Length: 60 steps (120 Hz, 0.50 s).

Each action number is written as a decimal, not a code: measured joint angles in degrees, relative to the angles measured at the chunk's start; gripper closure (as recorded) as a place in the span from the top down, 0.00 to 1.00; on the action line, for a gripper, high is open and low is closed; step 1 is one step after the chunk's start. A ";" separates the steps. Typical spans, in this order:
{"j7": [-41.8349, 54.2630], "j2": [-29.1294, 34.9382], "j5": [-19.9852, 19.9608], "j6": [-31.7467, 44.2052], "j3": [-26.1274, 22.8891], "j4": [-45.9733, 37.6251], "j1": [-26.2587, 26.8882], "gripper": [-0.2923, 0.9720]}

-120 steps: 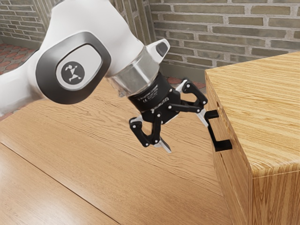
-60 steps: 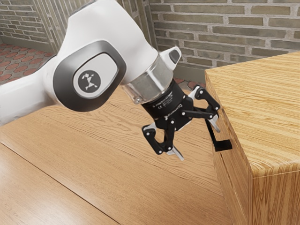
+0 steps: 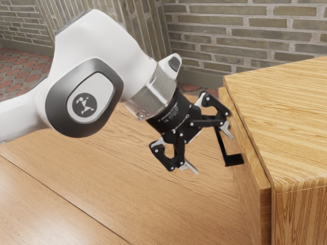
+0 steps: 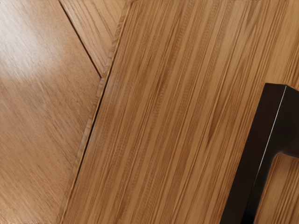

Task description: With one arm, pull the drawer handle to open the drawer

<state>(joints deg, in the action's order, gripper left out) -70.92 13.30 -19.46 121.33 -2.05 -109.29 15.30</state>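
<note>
One black pincer [image 3: 209, 150], fingers spread apart, drawer handle [image 3: 223, 148] just beside its upper finger

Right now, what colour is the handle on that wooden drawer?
Black. The handle shows best in the wrist view, against the light wood drawer front.

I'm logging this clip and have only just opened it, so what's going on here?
A robot arm reaches in from the exterior view's left to a wooden cabinet. Its claw is open. One finger sits at the upper end of the black drawer handle, apparently hooked behind the bar, and the other hangs out in front. The drawer front seems to stand slightly proud of the cabinet, so the pull looks barely under way.
</note>
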 joint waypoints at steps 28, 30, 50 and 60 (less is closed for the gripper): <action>-0.82 4.48 -1.14 2.50 0.04 -5.68 -0.14 0.77; -0.87 4.87 -1.17 2.59 0.06 -6.02 -0.16 0.77; -1.26 7.64 -1.30 3.18 0.11 -8.39 -0.49 0.69; -1.44 8.66 -1.27 3.33 0.11 -9.21 -0.59 0.61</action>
<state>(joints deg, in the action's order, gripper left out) -72.35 21.96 -20.73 124.66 -1.93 -118.50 14.71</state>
